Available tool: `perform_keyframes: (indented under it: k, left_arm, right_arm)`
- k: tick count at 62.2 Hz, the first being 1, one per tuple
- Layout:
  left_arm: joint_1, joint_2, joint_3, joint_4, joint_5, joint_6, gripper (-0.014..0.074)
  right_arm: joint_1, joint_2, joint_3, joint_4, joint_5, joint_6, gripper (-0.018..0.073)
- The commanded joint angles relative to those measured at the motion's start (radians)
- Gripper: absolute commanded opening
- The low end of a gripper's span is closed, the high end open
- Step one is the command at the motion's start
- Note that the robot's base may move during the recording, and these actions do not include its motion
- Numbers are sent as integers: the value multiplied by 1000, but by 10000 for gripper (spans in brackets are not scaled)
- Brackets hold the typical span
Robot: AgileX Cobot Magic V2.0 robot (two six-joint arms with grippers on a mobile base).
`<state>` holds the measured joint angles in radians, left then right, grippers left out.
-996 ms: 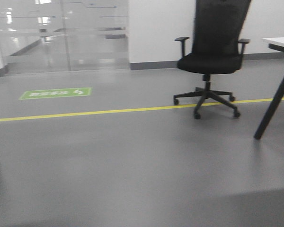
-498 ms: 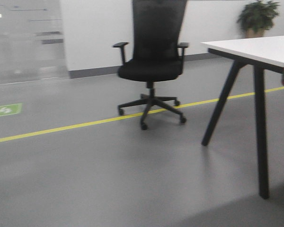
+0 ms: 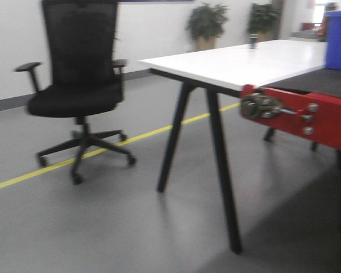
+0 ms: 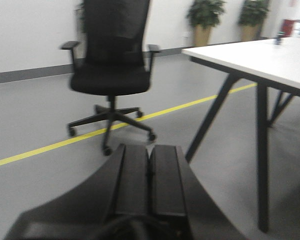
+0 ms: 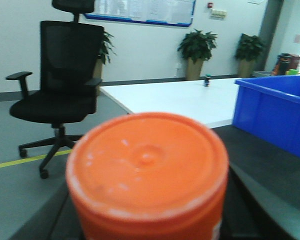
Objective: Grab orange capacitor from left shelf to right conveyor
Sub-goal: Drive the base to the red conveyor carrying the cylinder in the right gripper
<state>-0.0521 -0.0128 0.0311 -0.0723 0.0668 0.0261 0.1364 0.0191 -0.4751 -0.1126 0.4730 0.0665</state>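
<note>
1. The right gripper (image 5: 149, 217) is holding the orange capacitor (image 5: 147, 170) up in the air. It is close to the right conveyor (image 3: 307, 116) but not over the belt yet.
2. The dark fingers are squeezing its sides. They are mostly hiding behind it, so I am only guessing how tight they are.
3. The left gripper (image 4: 150, 175) is pinching shut on nothing, and it is waiting farther from the conveyor.
4. The capacitor is looking hard and smooth, like a little can. I am thinking it will not squash, but it might slip or roll.
5. The best place to hold it is the round side, near the middle, keeping the flat top up.
6. A blue crate (image 3: 339, 40) is sitting on the conveyor's far end, so the bare belt beside the crate looks like the spot to aim for.
7. A white table (image 3: 244, 62) is standing just behind the conveyor.
</note>
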Motion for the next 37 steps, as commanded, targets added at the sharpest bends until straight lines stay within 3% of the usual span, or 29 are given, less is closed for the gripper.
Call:
perform_keyframes:
  k: [1,37]
  left_arm:
    - [0,-12,-4,-2,-91,-2,-127]
    - [0,-12,-4,-2,-91,-2,-127]
  right_arm:
    - [-3,16,-31,-8,-97,-9,108]
    - [-3,16,-31,-8,-97,-9,108]
